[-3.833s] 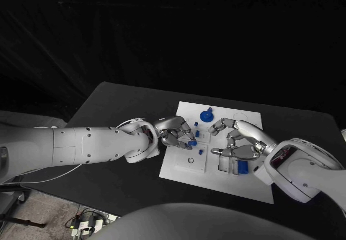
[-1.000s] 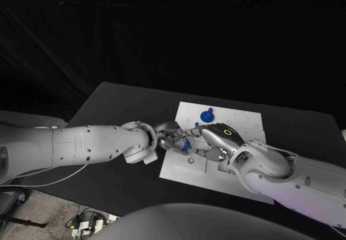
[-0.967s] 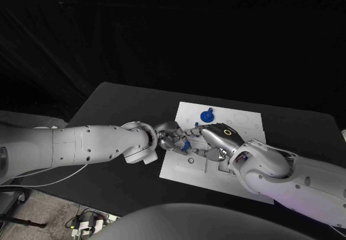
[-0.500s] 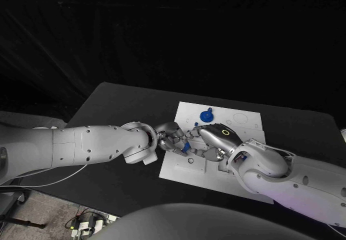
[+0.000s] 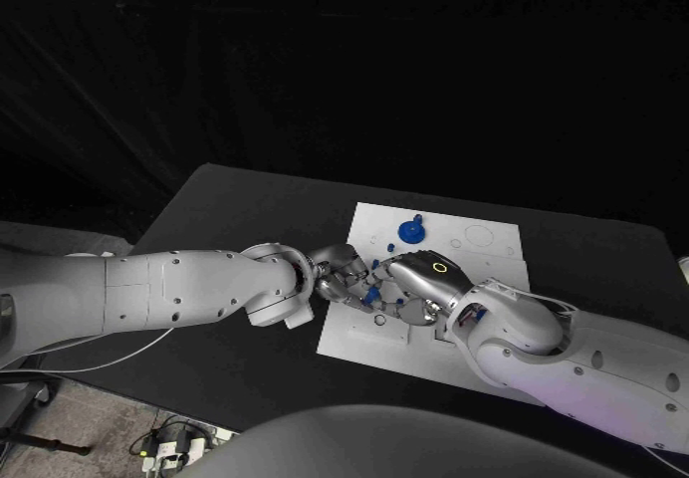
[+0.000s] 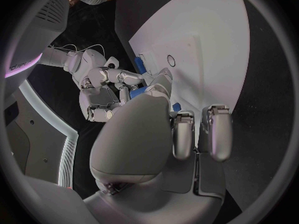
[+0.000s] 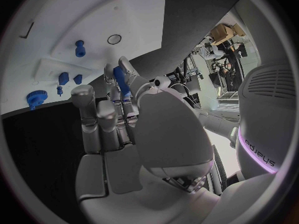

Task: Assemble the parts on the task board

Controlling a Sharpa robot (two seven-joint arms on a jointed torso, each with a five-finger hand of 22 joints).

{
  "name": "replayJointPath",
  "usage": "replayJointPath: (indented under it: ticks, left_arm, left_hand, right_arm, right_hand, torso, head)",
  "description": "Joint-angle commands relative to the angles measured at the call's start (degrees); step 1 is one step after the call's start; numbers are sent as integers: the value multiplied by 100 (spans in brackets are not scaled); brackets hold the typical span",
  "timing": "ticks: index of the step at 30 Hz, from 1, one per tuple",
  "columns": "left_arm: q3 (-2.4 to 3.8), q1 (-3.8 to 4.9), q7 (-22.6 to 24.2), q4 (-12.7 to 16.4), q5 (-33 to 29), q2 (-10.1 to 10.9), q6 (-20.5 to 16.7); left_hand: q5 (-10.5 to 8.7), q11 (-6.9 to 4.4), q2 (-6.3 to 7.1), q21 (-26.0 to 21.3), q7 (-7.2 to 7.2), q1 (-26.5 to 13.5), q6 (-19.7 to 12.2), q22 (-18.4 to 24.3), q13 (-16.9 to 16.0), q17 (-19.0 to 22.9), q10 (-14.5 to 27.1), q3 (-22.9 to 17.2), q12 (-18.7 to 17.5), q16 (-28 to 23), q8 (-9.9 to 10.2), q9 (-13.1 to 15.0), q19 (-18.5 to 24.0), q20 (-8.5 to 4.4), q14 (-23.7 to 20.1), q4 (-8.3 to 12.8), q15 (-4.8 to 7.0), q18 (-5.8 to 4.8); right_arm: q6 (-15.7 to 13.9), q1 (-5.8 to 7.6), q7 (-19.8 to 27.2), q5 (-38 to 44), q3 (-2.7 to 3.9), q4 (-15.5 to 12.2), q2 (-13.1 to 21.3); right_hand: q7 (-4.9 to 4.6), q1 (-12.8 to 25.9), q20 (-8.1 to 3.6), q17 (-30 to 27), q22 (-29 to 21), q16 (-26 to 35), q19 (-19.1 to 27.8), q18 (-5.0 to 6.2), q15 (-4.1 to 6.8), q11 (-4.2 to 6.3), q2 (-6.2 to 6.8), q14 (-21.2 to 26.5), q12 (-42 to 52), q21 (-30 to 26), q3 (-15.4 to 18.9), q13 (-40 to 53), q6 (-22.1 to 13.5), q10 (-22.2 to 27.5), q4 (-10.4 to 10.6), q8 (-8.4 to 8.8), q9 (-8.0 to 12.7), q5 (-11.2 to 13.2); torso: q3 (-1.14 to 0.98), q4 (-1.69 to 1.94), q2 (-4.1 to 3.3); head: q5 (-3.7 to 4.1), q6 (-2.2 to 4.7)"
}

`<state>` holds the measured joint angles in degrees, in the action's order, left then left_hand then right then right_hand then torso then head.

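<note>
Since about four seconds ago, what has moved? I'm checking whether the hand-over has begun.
The right hand has swung from the white task board's middle toward the left hand, and its fingers now meet it around a small blue cylindrical part; which hand holds it can't be told. The left hand has stayed at the board's left edge, and the blue gear-shaped part is unmoved.

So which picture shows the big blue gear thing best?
The head view: the blue gear sits uncovered near the far edge of the task board, clear of both hands. In the right wrist view it is small, near the circle's rim. The left wrist view doesn't clearly show it.
</note>
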<state>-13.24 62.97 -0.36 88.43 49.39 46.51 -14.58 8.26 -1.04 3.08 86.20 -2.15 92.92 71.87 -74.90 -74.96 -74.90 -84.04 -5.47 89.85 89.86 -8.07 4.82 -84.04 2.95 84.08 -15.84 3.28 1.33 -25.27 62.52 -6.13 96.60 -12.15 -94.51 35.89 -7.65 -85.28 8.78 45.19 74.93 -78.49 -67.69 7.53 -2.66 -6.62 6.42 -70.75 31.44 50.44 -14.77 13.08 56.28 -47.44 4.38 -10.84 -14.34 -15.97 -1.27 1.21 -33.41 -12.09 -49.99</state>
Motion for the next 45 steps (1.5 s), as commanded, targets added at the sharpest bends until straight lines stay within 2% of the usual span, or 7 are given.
replayJointPath:
  ticks: [1,13,24,31,36,41,45]
  left_arm:
    - [5,6,1,20,-32,-15,99]
    - [5,6,-2,27,-32,-7,107]
    - [5,6,91,60,-32,63,92]
    - [5,7,568,110,-48,135,-8]
    - [5,8,749,128,-61,221,48]
    - [5,10,812,148,9,342,70]
    - [6,19,822,169,58,458,42]
  left_hand:
    - [12,-25,-52,-33,-40,-2,58,-1336,-1504,-1510,-596,-37,15,14,-21,5,-198,-2,592,-6,27,-3]
    - [15,-23,-58,-43,-43,-4,53,-1332,-1504,-1510,-596,-35,15,14,-18,5,-189,-1,592,-7,25,0]
    - [52,-9,-27,-73,-61,22,17,-1320,-1504,-1510,-596,-10,15,14,-2,7,-161,8,592,21,14,9]
    - [-107,233,240,-148,-356,-236,-736,-1293,-1222,-1510,-385,343,-194,14,344,-107,-89,141,592,-76,-179,21]
    - [-336,285,376,-293,-461,-456,-1413,-1238,-985,-1510,-188,695,-385,14,417,-107,57,234,592,-78,-251,65]
    - [-487,316,416,-351,-493,-397,-1558,-1216,-895,-1510,-104,830,-459,14,341,-87,118,271,592,-70,-281,83]
    - [-501,360,408,-375,-513,-329,-1556,-1207,-804,-1510,-29,862,-531,14,280,-75,142,292,592,-71,-310,90]
  right_arm:
    - [174,-17,-17,132,-1,10,-26]
    - [147,-46,-81,185,0,24,-19]
    - [15,-61,-100,271,-1,-10,92]
    - [-191,-70,13,203,-1,-50,190]
    - [-299,-72,113,45,-1,-121,285]
    - [-156,-27,103,-96,-1,-271,411]
    - [237,159,-7,-146,-1,-401,463]
  right_hand:
    - [0,51,-37,14,462,15,-42,49,60,62,13,-23,43,48,-56,15,123,-168,1,-6,-19,-17]
    - [98,-129,-276,-64,482,118,-106,38,312,345,5,-60,151,93,-219,91,685,-962,-205,-283,-354,-401]
    - [104,-207,-350,-43,547,188,-248,-14,366,385,12,-145,51,350,-302,91,639,-1147,-344,-299,-550,-595]
    - [116,-98,-361,27,558,201,-294,-28,374,395,4,-239,-108,423,-322,42,661,-1240,-314,-292,-642,-594]
    - [126,-17,-361,54,558,212,-307,-32,375,396,5,-274,-236,435,-333,-4,665,-1289,-279,-271,-687,-576]
    - [128,2,-361,68,560,216,-316,-34,375,395,8,-289,-295,445,-344,-26,659,-1313,-274,-254,-701,-571]
    - [128,29,-360,65,557,226,-317,-34,372,391,8,-296,-363,439,-352,-50,657,-1334,-263,-235,-716,-549]
  torso:
    - [1,1,-1]
    - [-1,-3,2]
    - [-1,2,-1]
    - [-2,4,1]
    - [-1,1,1]
    - [-1,-1,6]
    - [1,-8,6]
  head:
    - [-4,-1]
    - [-8,-1]
    - [-44,-1]
    - [-87,-1]
    - [-126,-1]
    - [-206,-1]
    - [-280,-1]
